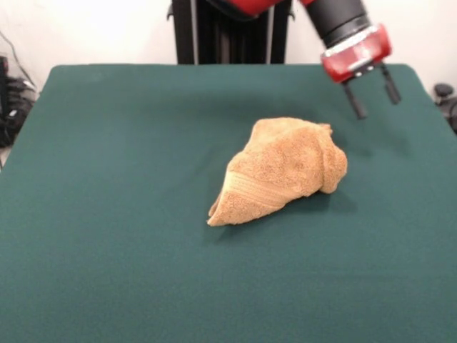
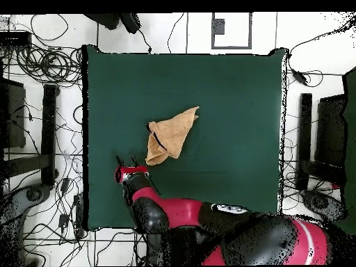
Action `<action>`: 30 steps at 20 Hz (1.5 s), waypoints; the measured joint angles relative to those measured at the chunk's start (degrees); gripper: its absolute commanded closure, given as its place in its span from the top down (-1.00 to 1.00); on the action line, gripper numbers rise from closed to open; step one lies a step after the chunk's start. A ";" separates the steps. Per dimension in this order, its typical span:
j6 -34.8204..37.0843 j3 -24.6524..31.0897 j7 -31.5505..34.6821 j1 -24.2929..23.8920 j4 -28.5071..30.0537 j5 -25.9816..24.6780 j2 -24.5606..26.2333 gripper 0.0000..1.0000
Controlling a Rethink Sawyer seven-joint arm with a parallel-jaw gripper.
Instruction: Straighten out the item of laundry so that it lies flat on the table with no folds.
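Near the middle of the table point(image 1: 107, 214), a little toward the robot's edge, the towel point(image 1: 282, 170) lies bunched into a rough wedge. We see it doubled over on itself, with a thick rolled lump at the end nearer the gripper and a tapering point reaching toward the far edge from the robot. A woven stripe band shows across the lower layer in the front view. From overhead point(image 2: 170, 133) we read the same shape: one corner pointing away from the robot, the bulk folded under and over.

Beyond the towel, our gripper point(image 1: 372, 92) hangs above the cloth close to the robot's edge, beside the towel and clear of it. Its two fingers stand apart with nothing between them.

We judge the task barely begun. No part of the towel is spread flat. Everything remains: taking a corner, drawing the layers open, and smoothing the folds out.
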 measured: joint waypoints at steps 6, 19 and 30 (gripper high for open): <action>-11.75 -0.57 0.00 6.99 0.95 3.59 -1.68 1.00; -11.54 -0.63 0.00 6.81 2.48 5.79 -2.89 1.00; 11.75 -0.58 0.00 -0.20 3.08 5.74 -5.39 1.00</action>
